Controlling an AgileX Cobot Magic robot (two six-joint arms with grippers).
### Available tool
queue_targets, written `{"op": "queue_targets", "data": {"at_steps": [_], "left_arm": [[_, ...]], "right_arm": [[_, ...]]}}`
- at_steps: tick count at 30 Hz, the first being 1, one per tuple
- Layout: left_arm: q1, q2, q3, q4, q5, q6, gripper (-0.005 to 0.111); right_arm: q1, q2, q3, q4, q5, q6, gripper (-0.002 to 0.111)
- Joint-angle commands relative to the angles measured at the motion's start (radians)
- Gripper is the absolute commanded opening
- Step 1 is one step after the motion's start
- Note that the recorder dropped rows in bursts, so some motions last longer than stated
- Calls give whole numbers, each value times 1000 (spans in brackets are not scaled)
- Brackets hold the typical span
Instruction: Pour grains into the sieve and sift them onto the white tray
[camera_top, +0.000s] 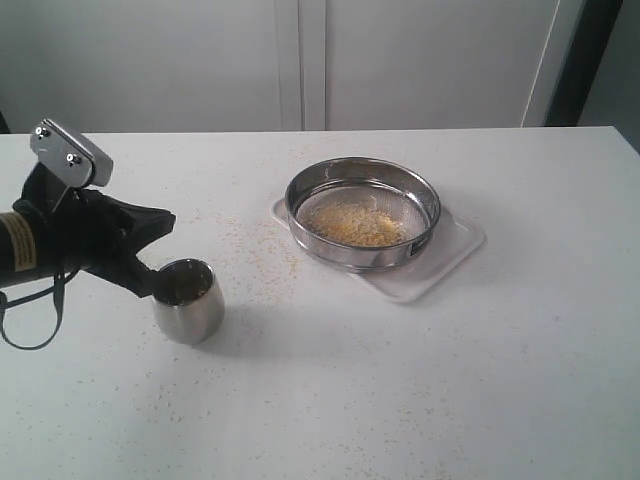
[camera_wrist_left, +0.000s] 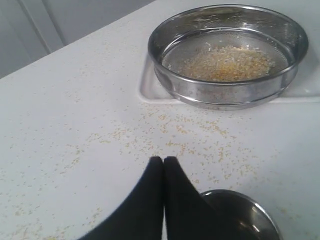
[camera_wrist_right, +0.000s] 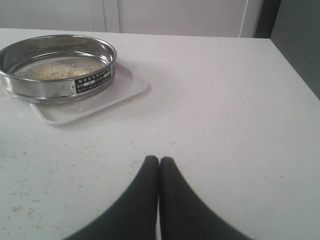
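Grains (camera_top: 358, 228), golden-beige heap in sieve (camera_top: 420, 195)

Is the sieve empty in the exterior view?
No, a patch of yellow-beige grains lies inside the sieve, which sits on the white tray.

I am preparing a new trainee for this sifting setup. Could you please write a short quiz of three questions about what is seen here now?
1. True or false: the sieve, with grains on its mesh, stands on the white tray.
2. Which thing is nearest the left claw? A) the sieve B) the steel cup C) the white tray
3. Fill in: the left claw and the right claw are both ___.
Key: 1 true; 2 B; 3 shut.
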Motion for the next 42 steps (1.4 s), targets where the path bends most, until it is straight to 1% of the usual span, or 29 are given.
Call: {"op": "queue_targets", "data": {"at_steps": [1,4,10,17,22,25,27,29,31,35,37,39,42], "left_arm": [[2,-64,4,-11,108,-81,0],[2,-101,4,-11,188,-112,0],[2,-165,4,0,272,-271,0],[2,-239,4,66,523,-439,0],[2,-272,4,79,681,-441,0],[2,-279,4,148,753,-430,0],[2,-279,4,227,785,-398,0],[2,-279,4,261,804,-364,0],[2,-279,4,283,826,-303,0],[-2,-279,11,278,876,-182,0],[-29,-279,13,268,948,-162,0],[-63,-279,15,224,1025,-148,0],[-147,-281,15,98,1092,-72,0]], "right_arm": [[-7,-4,5,-3,-13,-3,0],[-7,-4,5,-3,-13,-3,0],[-7,-4,5,-3,-13,-3,0],[-7,-4,5,-3,-13,-3,0],[-7,-4,5,-3,-13,-3,0],[-7,-4,5,-3,-13,-3,0],[-7,-4,5,-3,-13,-3,0],[-7,-4,5,-3,-13,-3,0],[-7,-4,5,-3,-13,-3,0],[-7,-4,5,-3,-13,-3,0],[-7,-4,5,-3,-13,-3,0],[-7,-4,5,-3,-13,-3,0],[-7,-4,5,-3,-13,-3,0]]}}
